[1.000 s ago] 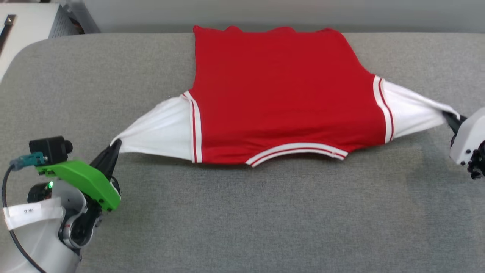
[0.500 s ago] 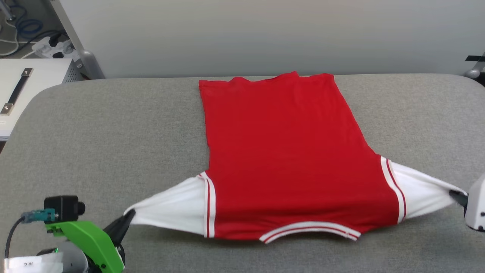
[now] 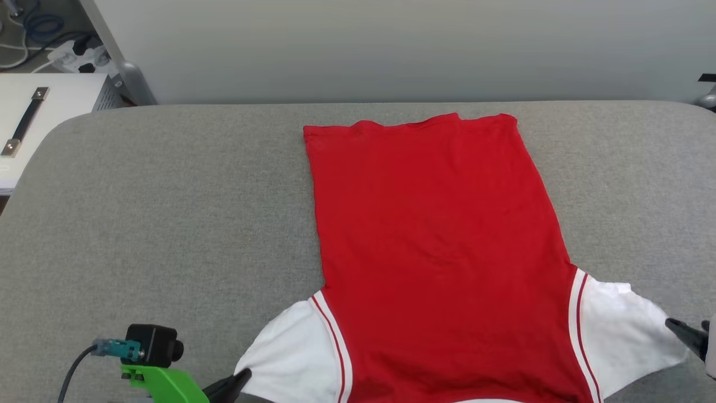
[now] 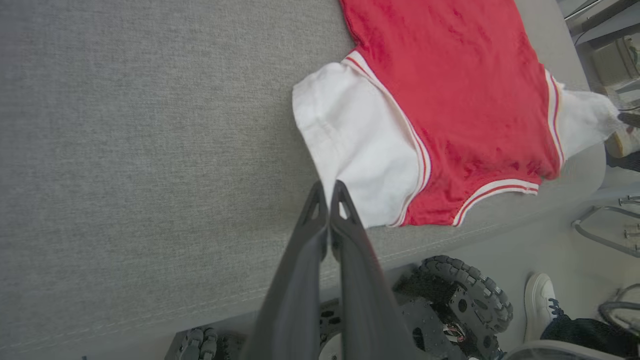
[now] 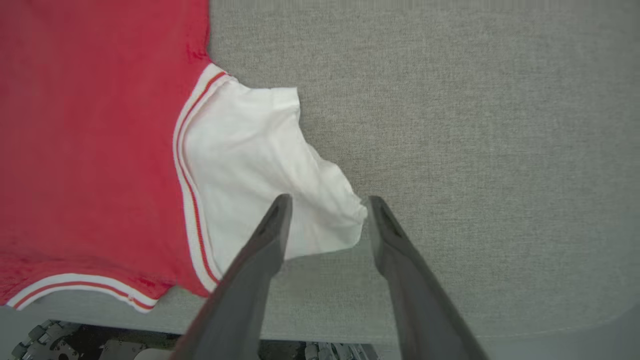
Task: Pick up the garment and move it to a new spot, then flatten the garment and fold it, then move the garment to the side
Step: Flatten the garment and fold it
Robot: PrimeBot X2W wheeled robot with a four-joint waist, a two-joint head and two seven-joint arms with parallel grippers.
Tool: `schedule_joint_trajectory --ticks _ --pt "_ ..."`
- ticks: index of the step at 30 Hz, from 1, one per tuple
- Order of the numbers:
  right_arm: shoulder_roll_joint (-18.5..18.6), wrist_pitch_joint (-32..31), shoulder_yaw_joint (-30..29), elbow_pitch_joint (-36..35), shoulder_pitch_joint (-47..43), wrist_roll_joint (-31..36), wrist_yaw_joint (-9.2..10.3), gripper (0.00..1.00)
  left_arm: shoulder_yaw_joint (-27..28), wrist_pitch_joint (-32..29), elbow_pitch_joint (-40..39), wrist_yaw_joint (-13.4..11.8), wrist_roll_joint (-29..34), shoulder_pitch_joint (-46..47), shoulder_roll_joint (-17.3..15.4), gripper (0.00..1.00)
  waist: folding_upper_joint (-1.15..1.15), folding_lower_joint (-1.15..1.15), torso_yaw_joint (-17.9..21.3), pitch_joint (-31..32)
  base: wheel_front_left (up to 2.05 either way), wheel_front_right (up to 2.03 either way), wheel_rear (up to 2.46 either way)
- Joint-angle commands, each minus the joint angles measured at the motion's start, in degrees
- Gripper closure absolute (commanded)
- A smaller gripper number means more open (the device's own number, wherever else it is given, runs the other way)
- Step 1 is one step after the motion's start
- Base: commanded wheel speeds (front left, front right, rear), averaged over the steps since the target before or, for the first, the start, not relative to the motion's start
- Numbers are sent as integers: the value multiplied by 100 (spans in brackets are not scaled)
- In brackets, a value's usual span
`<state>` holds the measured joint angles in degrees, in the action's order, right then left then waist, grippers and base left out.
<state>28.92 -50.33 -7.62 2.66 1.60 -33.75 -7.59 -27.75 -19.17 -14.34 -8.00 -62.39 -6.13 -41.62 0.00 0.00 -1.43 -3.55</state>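
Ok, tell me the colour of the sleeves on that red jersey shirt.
White sleeves, with white-and-red striped seam trim; clearest in the left wrist view.

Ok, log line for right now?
garment spread on grey surface | left gripper shut on white sleeve corner | right gripper open astride other sleeve

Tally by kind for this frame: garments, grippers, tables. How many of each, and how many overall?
garment: 1
grippers: 2 (left gripper, right gripper)
table: 1
Total: 4
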Motion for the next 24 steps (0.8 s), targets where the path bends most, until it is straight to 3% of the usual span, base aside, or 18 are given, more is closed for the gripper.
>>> schedule_joint_trajectory --ticks 1,8,13,16,17,24 --pt "-17 -58 -59 -183 84 50 10 0 -36 -98 -146 -44 91 160 -71 100 0 0 -144 -233 0 0 0" --pt "0 -516 -189 -848 840 77 10 0 -127 -446 -807 -326 360 425 -243 100 0 0 -476 -985 0 0 0" --pt "74 -954 -133 -902 1787 146 10 0 -253 -620 -1151 -399 575 680 -240 100 0 0 -796 -1617 0 0 0" --pt "97 -1227 -48 -700 2455 180 10 0 -356 -654 -1291 -377 698 841 -155 100 0 0 -1022 -1958 0 0 0" --pt "80 -1438 -3 -454 3115 298 10 0 -434 -652 -1356 -351 823 984 -81 100 0 0 -1230 -2250 0 0 0" --pt "275 -1873 227 418 4683 709 10 0 -614 -571 -1351 -163 1028 1379 206 100 0 0 -1713 -2865 0 0 0"
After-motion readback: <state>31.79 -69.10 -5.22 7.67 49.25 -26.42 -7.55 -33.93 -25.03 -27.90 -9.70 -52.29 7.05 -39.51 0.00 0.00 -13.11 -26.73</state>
